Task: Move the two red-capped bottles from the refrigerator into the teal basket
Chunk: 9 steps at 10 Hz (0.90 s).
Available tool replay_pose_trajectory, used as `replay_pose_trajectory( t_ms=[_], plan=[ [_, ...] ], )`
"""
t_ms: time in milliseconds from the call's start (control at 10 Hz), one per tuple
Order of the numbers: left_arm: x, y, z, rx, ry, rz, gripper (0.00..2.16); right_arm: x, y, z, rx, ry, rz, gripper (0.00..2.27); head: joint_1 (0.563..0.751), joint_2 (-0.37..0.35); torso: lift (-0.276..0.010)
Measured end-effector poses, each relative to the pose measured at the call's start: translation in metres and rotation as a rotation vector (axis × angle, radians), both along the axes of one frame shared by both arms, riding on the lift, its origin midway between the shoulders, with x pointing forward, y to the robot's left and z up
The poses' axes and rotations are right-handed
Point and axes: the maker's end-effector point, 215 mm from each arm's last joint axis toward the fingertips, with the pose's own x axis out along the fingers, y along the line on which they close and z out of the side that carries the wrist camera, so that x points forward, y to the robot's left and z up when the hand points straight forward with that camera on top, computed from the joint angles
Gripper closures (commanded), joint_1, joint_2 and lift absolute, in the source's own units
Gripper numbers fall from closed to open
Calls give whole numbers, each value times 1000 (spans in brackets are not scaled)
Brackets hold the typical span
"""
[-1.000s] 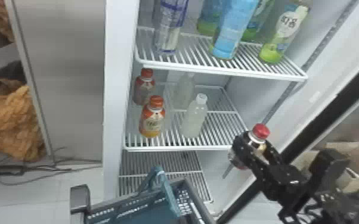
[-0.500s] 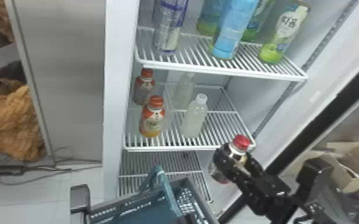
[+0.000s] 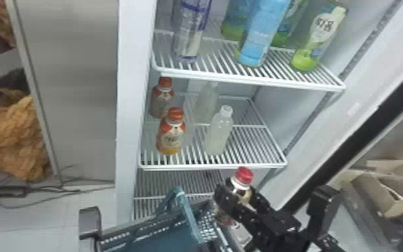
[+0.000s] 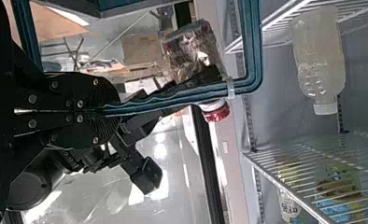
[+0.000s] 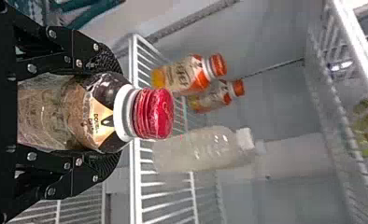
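Observation:
My right gripper point(image 3: 237, 197) is shut around a red-capped bottle point(image 3: 243, 183), held upright by the basket's right side, below the middle shelf's front edge. In the right wrist view the right gripper point(image 5: 112, 114) has its fingers on both sides of the dark-labelled bottle point(image 5: 102, 116), the red cap point(image 5: 153, 113) clear of them. The teal basket point(image 3: 150, 239) is at the bottom of the head view, its handle point(image 3: 189, 214) raised. In the left wrist view my left gripper point(image 4: 108, 110) is shut on the teal handle point(image 4: 173, 99), the held bottle point(image 4: 194, 53) beyond it.
The middle refrigerator shelf point(image 3: 257, 165) holds two orange-red-capped bottles point(image 3: 171, 134) and white-capped bottles point(image 3: 219, 132). Taller bottles stand on the upper shelf point(image 3: 251, 80). The door's dark edge point(image 3: 354, 134) and cardboard boxes point(image 3: 391, 191) are at the right.
The right gripper has moved left and down in the head view with the red-capped bottle, from beside the refrigerator door to the basket's right side. The bottles on the shelves have not moved.

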Motion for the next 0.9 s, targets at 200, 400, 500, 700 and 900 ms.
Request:
replay_pose_trajectory(
  t_ms=[200,400,500,700,900],
  plan=[
    [0,0,-1,3,-2,-1,1127,-7,20,-12,22,51,44,705,695,-350,-228],
    [0,1,-1,5,-4,-3,1127,-18,42,-25,48,106,96,608,695,-350,-228],
    [1,1,-1,6,-4,-3,1127,-21,50,-33,62,129,113,478,695,-350,-228],
    [0,0,-1,7,-4,-5,1127,-22,55,-39,65,141,127,371,695,-350,-228],
    [0,0,-1,7,-2,-5,1127,-19,49,-38,47,133,118,348,695,-350,-228]
  ],
)
